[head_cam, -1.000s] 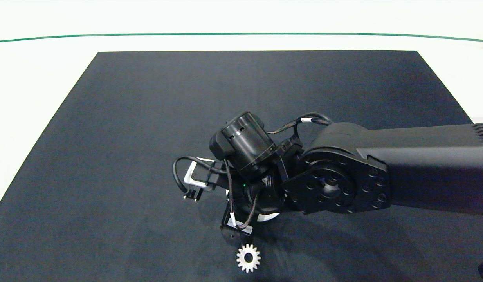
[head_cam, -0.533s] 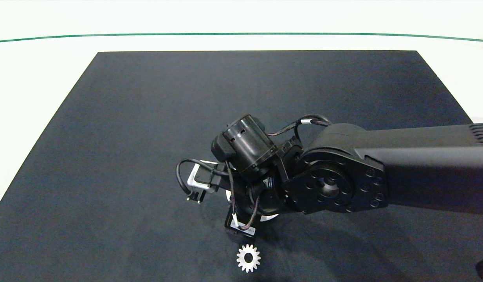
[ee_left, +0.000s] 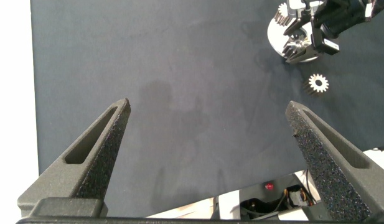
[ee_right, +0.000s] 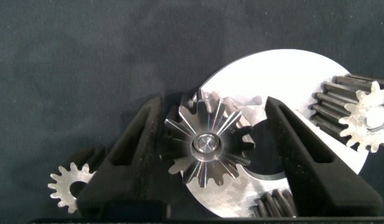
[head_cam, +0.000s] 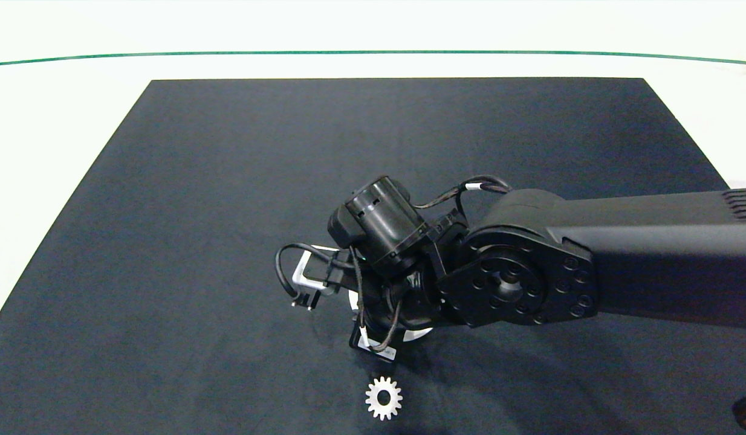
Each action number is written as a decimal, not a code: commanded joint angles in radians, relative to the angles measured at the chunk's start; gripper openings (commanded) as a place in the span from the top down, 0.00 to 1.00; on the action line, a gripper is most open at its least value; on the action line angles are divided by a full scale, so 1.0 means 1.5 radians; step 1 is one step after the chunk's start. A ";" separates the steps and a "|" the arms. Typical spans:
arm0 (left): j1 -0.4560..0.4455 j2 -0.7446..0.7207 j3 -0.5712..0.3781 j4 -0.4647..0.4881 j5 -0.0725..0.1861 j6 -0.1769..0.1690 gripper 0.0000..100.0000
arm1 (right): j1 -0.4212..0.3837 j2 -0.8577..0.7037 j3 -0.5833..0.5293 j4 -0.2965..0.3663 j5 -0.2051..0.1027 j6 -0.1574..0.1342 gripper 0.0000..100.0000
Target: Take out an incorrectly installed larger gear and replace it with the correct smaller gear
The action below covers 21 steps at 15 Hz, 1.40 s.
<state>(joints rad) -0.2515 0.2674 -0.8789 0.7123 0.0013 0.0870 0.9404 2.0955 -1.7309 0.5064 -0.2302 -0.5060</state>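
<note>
Right wrist view shows the larger gear (ee_right: 207,144) on the round silver plate (ee_right: 291,74), sitting between the fingers of the right end effector (ee_right: 210,146), which is spread wide with both fingers clear of the teeth and nothing gripped. The smaller gear (ee_right: 70,185) lies on the counter (ee_right: 86,62) just outside one finger. Removal looks at hand: next, closing on the teeth and lifting straight; the left end effector (ee_left: 207,155) hangs wide apart, empty, well away.

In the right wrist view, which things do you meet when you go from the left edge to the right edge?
Small flat gear on the mat → large gear with pointed teeth, between the right end effector fingers → round silver plate → gear at the plate's right edge.
</note>
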 commanded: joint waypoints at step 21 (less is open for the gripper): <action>0.001 0.004 0.002 0.003 0.002 0.000 0.00 | 0.006 -0.010 -0.002 0.017 -0.003 -0.002 0.66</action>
<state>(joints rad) -0.2506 0.2706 -0.8770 0.7119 0.0043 0.0870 0.9487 2.0894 -1.7332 0.5319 -0.2338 -0.5060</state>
